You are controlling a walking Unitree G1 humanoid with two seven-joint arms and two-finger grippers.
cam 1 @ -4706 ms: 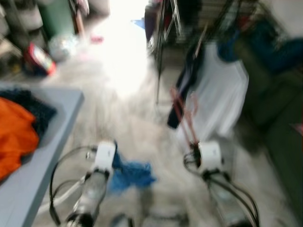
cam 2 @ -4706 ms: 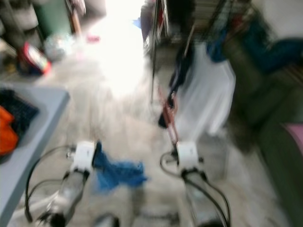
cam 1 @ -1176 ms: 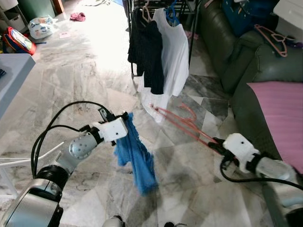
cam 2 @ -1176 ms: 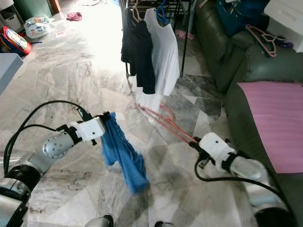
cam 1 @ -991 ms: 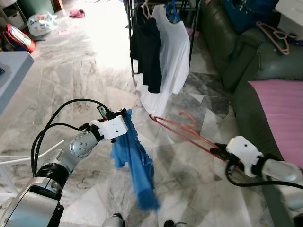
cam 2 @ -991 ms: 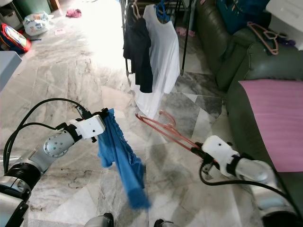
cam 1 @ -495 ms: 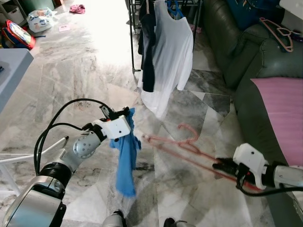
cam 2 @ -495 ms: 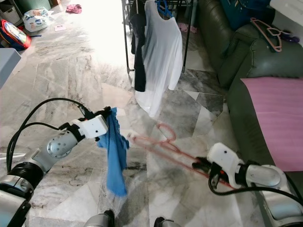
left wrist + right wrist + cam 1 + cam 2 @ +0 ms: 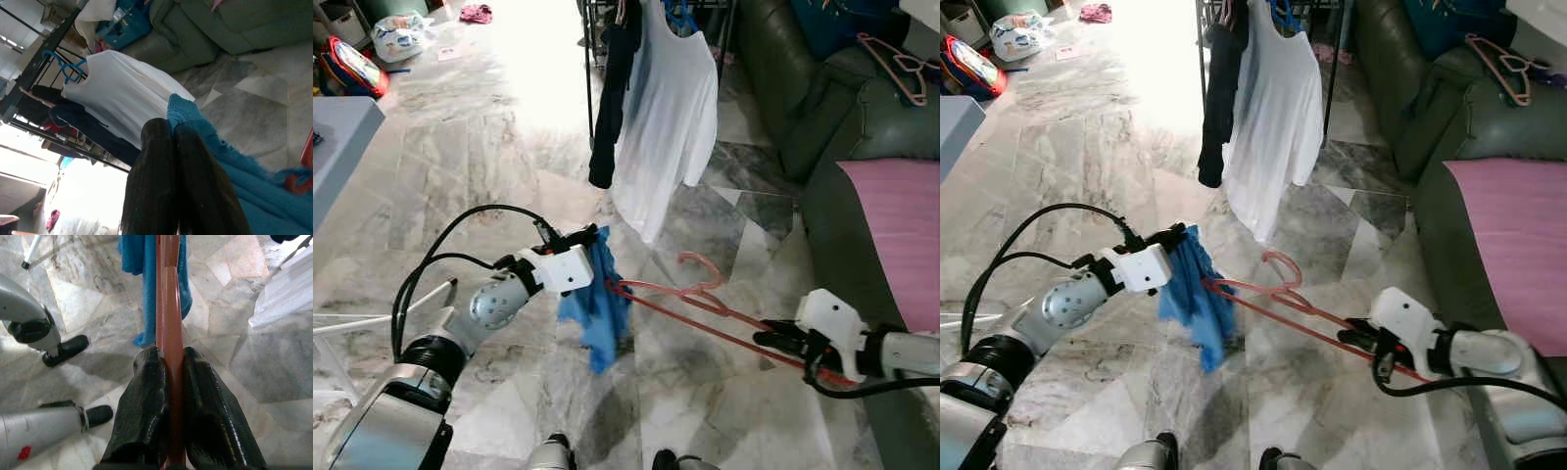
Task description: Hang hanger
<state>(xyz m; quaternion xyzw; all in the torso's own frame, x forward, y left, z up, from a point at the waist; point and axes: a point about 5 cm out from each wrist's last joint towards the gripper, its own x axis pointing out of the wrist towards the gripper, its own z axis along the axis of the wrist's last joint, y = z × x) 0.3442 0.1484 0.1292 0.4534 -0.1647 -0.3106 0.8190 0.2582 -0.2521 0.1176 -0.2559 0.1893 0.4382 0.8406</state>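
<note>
Holding a blue knitted garment (image 9: 595,305) pinched between its two closed fingers, our left gripper (image 9: 588,238) sits just beside the far tip of the pink hanger (image 9: 690,299), so the cloth droops down from the fingers toward the marble floor (image 9: 489,147). Our right gripper (image 9: 771,339) clamps the opposite end of that hanger, its fingers (image 9: 146,406) pressed against both sides of the pink bar, and the hanger stretches out from it toward the blue garment, its hook curling upward about midway along. From the right wrist we see the bar running straight away from the fingers to the hanging blue cloth, with our own dark feet (image 9: 66,348) on the floor beside it. Beyond the hanger stands a dark clothes rack (image 9: 1203,59) carrying a white sleeveless shirt (image 9: 664,117) on a blue hanger and a black garment (image 9: 612,98) next to it. On the hanger's other side, by our right arm, is a dark green sofa (image 9: 803,108) with a pink cloth (image 9: 896,235) spread over its seat and a spare pink hanger (image 9: 893,61) on its arm.
</note>
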